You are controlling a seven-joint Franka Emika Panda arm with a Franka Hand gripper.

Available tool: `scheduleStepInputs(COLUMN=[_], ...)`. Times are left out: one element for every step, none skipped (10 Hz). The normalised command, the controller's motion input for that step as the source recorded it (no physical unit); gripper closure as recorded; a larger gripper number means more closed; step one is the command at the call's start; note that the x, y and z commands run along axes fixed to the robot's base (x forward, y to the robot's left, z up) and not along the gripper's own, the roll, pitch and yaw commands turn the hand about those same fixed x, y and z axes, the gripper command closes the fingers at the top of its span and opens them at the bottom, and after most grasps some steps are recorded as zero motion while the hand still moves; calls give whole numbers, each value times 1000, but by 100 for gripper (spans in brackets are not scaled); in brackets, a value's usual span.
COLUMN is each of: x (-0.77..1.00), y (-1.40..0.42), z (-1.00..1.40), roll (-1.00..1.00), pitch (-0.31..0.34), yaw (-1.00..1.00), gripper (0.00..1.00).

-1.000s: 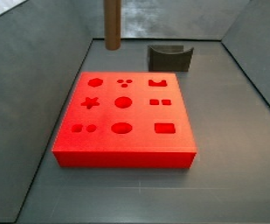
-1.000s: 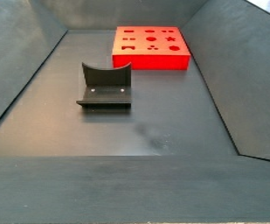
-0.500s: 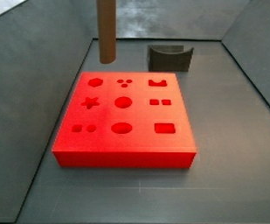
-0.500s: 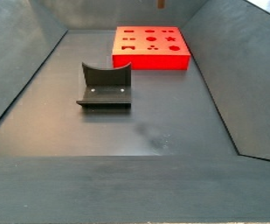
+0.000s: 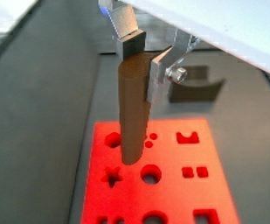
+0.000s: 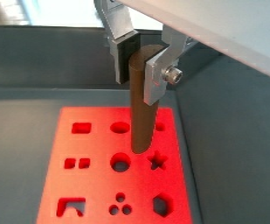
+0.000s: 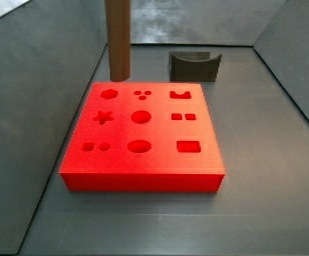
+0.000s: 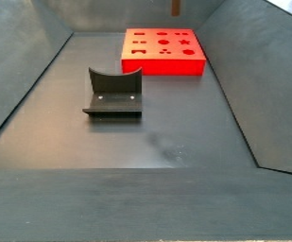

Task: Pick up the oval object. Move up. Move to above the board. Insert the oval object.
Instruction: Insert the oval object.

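The red board (image 7: pixel 141 135) lies flat on the grey floor, its shaped holes facing up, and it also shows in a side view (image 8: pixel 163 51) at the far end of the bin. The dark fixture (image 8: pixel 112 93) stands on the floor well apart from it. The gripper (image 6: pixel 141 63) hangs above the board, its silver fingers (image 5: pixel 159 70) clamped on the top of the brown peg (image 5: pixel 132 109). The peg hangs upright, its lower end above the board's holes in both wrist views; whether it touches is unclear.
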Motion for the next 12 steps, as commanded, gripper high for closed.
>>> scheduleStepInputs(x=[0,180,420,534,454,74,71,57,43,37,97,206], y=[-209,-360,-423,-440,-409,-317,-291,-251,-186,-174,-183,-240], z=[-100,-80,-80,-137,-189,-260,-260,-277,-326,-349,-360,-189], roll=[0,0,0,6,11,26,19,16,24,33,46,54], pitch=[0,0,3,0,0,-29,-21,-21,-13,-9,0,0], yaw=[-940,-706,-471,-383,-497,-871,-889,-909,-943,-943,-869,-686], gripper=[100,100,100,100,100,100,100,100,100,100,100,100])
